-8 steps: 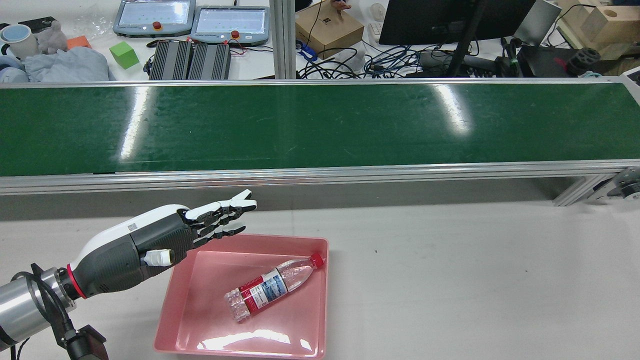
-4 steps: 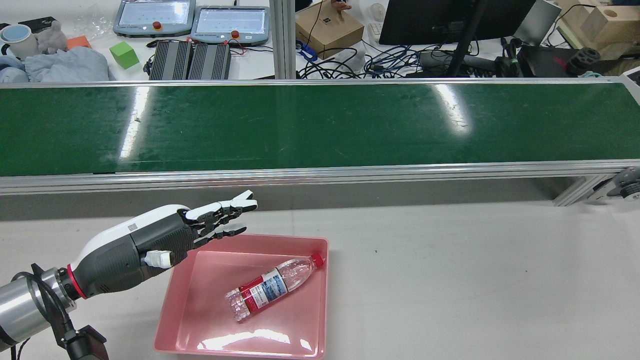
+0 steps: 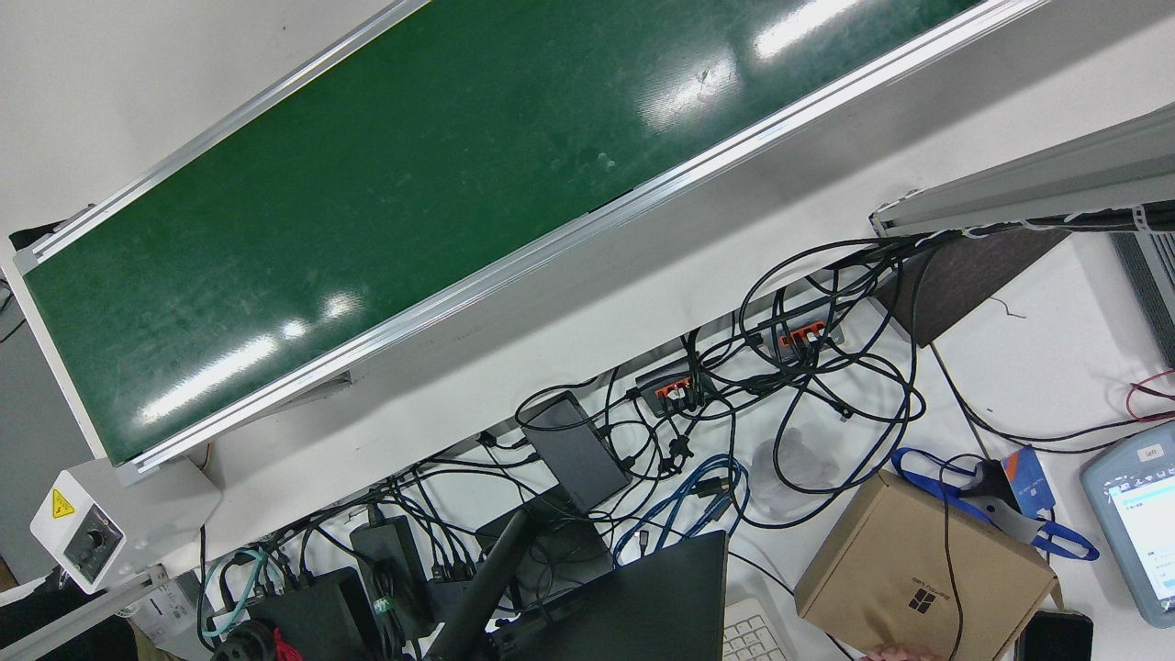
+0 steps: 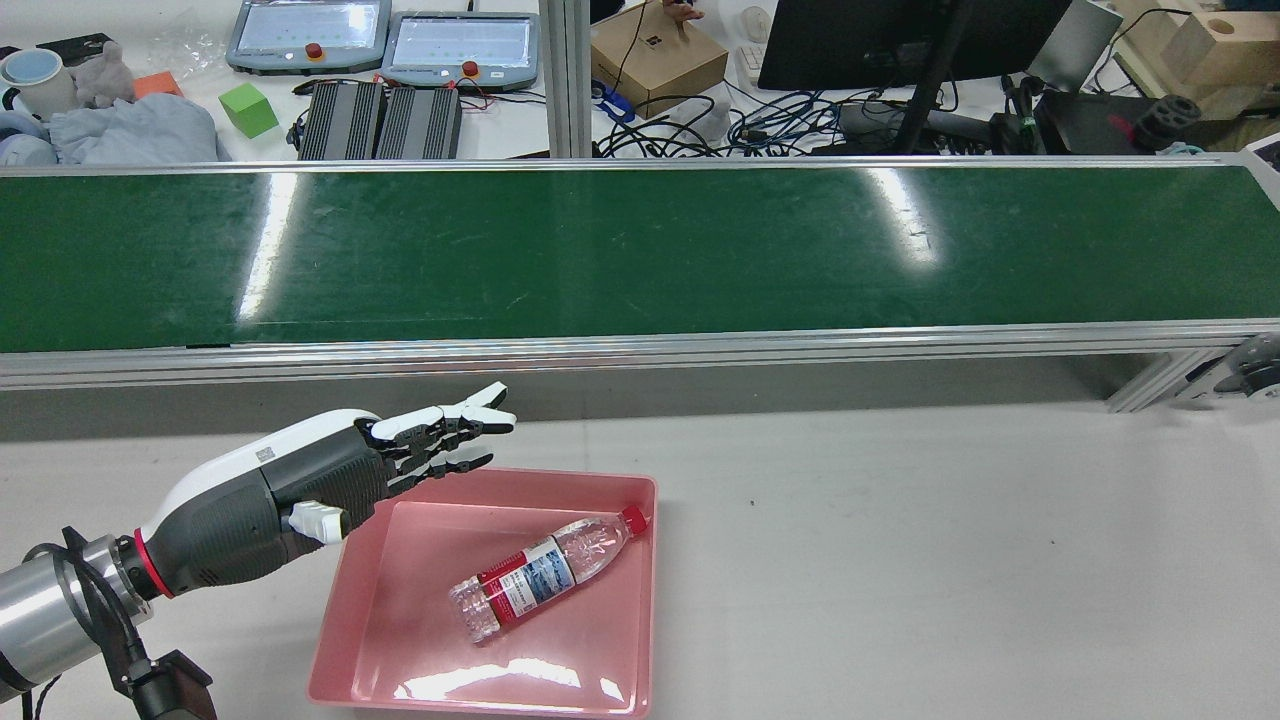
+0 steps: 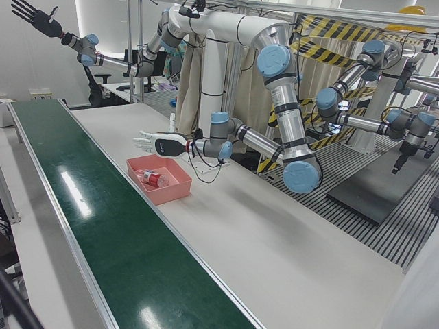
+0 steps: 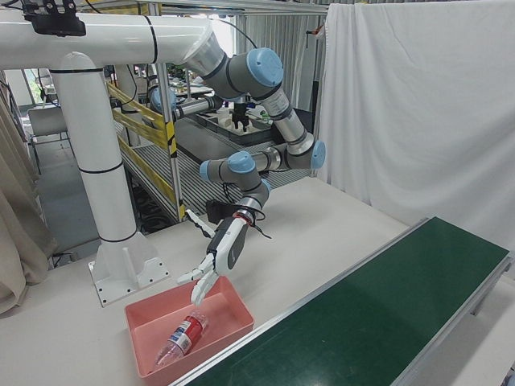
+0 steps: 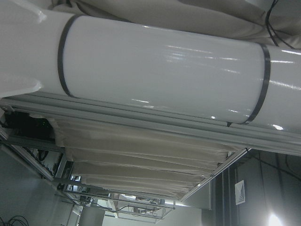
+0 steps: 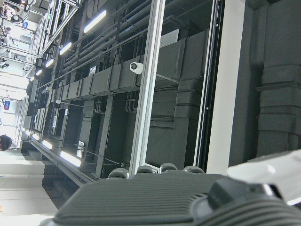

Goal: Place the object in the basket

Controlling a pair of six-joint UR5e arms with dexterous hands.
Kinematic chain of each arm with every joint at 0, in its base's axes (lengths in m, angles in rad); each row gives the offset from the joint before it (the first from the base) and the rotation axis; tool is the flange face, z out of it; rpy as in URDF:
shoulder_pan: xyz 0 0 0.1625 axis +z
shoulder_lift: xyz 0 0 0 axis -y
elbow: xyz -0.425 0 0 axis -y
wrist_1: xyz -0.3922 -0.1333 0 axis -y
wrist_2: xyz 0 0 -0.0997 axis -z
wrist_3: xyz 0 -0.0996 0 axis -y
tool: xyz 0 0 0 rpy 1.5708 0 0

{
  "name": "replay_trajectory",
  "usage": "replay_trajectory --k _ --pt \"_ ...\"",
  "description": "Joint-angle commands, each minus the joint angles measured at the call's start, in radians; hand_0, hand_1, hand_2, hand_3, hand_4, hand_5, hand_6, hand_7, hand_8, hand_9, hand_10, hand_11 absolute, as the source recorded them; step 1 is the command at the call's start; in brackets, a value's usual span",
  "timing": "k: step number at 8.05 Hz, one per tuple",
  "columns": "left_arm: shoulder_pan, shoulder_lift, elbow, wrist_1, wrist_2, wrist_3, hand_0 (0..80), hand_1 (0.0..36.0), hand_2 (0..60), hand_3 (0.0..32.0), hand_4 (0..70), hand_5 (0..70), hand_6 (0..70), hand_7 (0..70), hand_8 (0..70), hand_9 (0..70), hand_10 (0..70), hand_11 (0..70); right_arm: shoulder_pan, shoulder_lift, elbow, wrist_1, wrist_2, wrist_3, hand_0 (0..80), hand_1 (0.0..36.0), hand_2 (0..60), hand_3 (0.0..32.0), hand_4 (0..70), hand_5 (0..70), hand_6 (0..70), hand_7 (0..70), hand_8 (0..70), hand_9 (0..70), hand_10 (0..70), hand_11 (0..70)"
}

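**Left hand open above basket corner, bottle already inside**

Left hand (image 4: 330,480) hovers over the far-left corner of the pink basket (image 4: 640,600), fingers (image 4: 470,412) stretched out flat and spread, holding nothing. Water bottle (image 4: 545,575) lies on its side on the basket floor, slanted, red cap toward the basket's far-right corner and touching or nearly touching that wall (hard to tell from the rear view). No contact between hand and bottle; the hand is clear of the basket rim, above it.

Judgement: placement looks done, so the step in hand is clearing the hand away. To do it well:
- lift straight up from the basket first, then pull back, so the fingers don't clip the near-left rim
- keep the fingers extended, no curling down into the basket
- don't nudge the basket; it is light plastic and would probably slide on the table
- stay on the basket's near side, away from the green conveyor (image 4: 640,250) beyond the basket

Right hand (image 5: 31,15) is raised high, far from the basket, fingers splayed, empty (seen only small in the left-front view). It needs nothing for this step.
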Motion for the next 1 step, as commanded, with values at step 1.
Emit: replay_trajectory --k 1 --pt "0.000 -0.001 0.000 0.000 0.001 0.000 21.8 0.0 0.0 0.0 12.9 21.0 3.0 0.2 3.9 2.7 7.4 10.3 0.000 0.000 0.000 0.000 0.000 0.000 0.0 0.0 0.0 0.0 0.0 0.0 0.0 0.0 0.0 0.0 0.0 0.0"
